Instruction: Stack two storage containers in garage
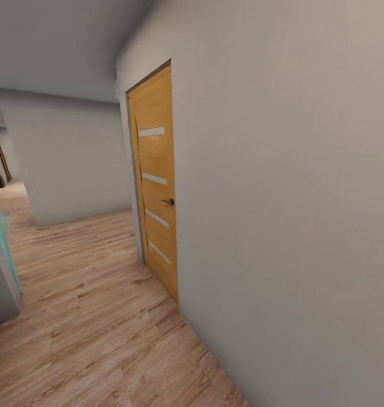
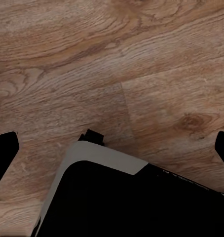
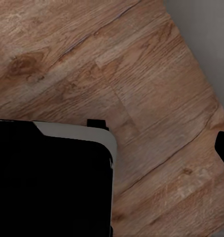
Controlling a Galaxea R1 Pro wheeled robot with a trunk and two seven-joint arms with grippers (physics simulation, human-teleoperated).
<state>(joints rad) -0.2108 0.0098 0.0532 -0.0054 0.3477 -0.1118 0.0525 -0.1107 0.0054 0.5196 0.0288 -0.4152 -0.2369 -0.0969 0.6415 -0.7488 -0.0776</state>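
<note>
My head camera faces a hallway: wood door (image 1: pixel 155 181) at 12 o'clock in the grey wall (image 1: pixel 288 215), plank floor (image 1: pixel 96 316) below. My left gripper (image 2: pixel 114 148) is spread open over planks, above my dark base (image 2: pixel 131 202). My right gripper's state I cannot tell.

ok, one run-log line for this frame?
phase: in transit | scene: hallway, light wood plank floor, closed orange wooden door in pale grey wall | left gripper: open, empty | containers: unseen

Head faces hallway door (image 1: pixel 155 181); wrists down, sharing plank floor (image 2: pixel 112 64).
</note>
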